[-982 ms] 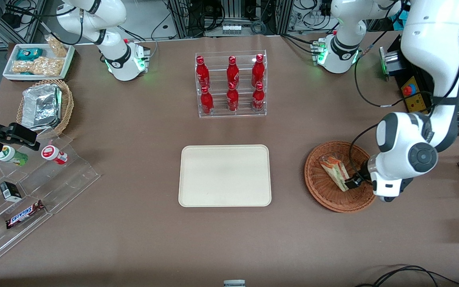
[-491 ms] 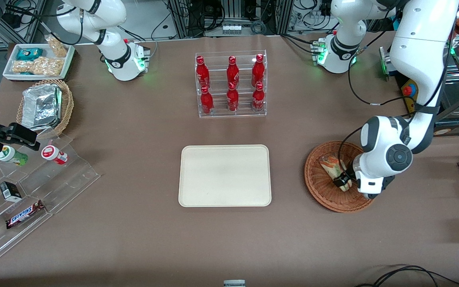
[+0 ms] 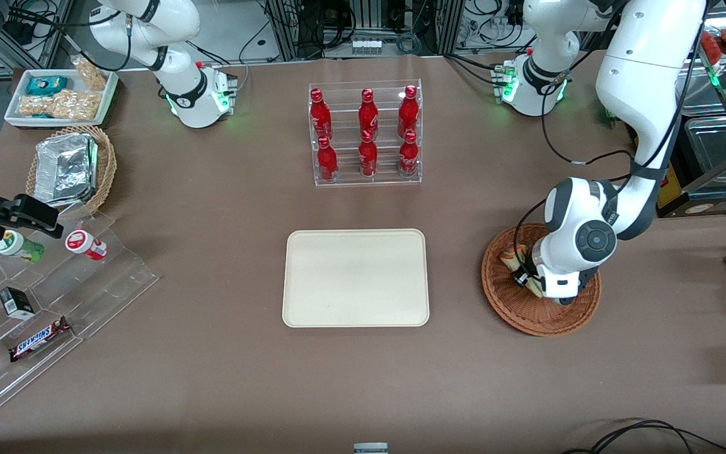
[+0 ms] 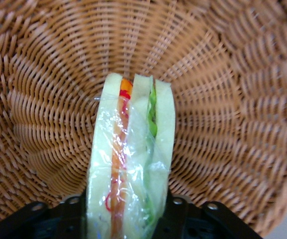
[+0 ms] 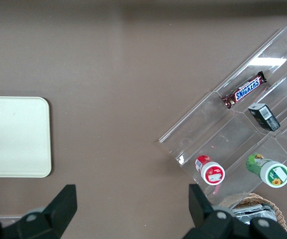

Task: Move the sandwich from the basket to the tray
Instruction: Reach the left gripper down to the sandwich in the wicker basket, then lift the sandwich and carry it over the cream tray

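Gripper (image 4: 128, 219) on the working left arm has come down into the basket (image 3: 507, 301), its wrist now hiding only the upper right part of the basket from the front camera. Nearest landmark is the tray (image 3: 355, 277), bare, lying apart from the basket toward the parked arm's end of the table. Inside the basket, the sandwich (image 4: 131, 164) stands on edge between the two fingers (image 4: 175, 211), which flank its bread faces. Whether they already pinch cannot be told; lifting looks next.
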Robot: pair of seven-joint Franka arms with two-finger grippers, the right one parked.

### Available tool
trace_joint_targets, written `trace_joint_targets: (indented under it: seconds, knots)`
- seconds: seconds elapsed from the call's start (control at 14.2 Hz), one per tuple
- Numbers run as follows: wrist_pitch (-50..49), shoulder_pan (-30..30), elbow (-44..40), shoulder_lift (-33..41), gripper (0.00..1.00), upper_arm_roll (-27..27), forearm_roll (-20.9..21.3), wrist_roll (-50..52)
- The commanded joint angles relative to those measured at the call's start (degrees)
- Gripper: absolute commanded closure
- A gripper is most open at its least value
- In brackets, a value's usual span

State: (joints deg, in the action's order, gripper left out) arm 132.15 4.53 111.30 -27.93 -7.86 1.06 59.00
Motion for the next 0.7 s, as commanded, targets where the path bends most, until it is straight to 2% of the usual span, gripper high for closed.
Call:
trace_joint_targets:
  seconds: [0.0, 0.14, 0.35, 0.63]
  knots:
    - [-3.98, 0.48, -1.51, 3.4, 0.89, 0.39, -0.1, 0.86]
    - [-10.57, 3.37, -4.58, 5.77, 0.92, 0.3, -0.09, 0.95]
    - [-18.4, 8.03, -13.1, 5.26, 0.91, 0.3, -0.53, 1.65]
    - [-19.39, 15.32, -18.47, 1.93, 0.9, 0.3, 0.25, 6.46]
